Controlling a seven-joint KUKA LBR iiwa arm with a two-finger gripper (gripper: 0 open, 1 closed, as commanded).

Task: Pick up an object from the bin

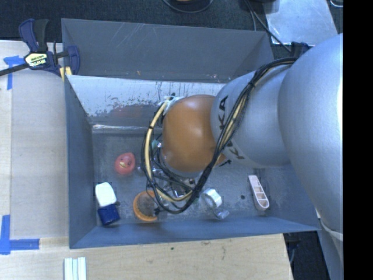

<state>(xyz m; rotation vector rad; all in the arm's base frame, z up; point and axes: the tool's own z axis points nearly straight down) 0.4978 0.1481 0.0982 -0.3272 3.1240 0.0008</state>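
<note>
Closest to us, along the front wall of the grey bin (78,174), we see a row of small things. At the front left corner stands a white and blue block (106,203), white on top and dark blue below. Just to its right lies an orange round thing (143,208), shaped like a shallow cup or ring, with its right side hidden under the robot's wrist. Further right along the same wall lies a small silver piece (213,200), and beyond that, well apart, a pale long piece (259,191) set at a slant on the floor. The gripper (165,198) hangs low at the orange round thing, right beside it and partly over it. We cannot tell whether the gripper is open or closed, nor whether it touches anything, since a tangle of black and yellow cables (152,156) covers it. Behind the block, a red ball (124,163) sits alone on the floor. Above the gripper we see the rounded orange cover (186,133), and behind it the thick silver arm (291,115) coming in from the right.
</note>
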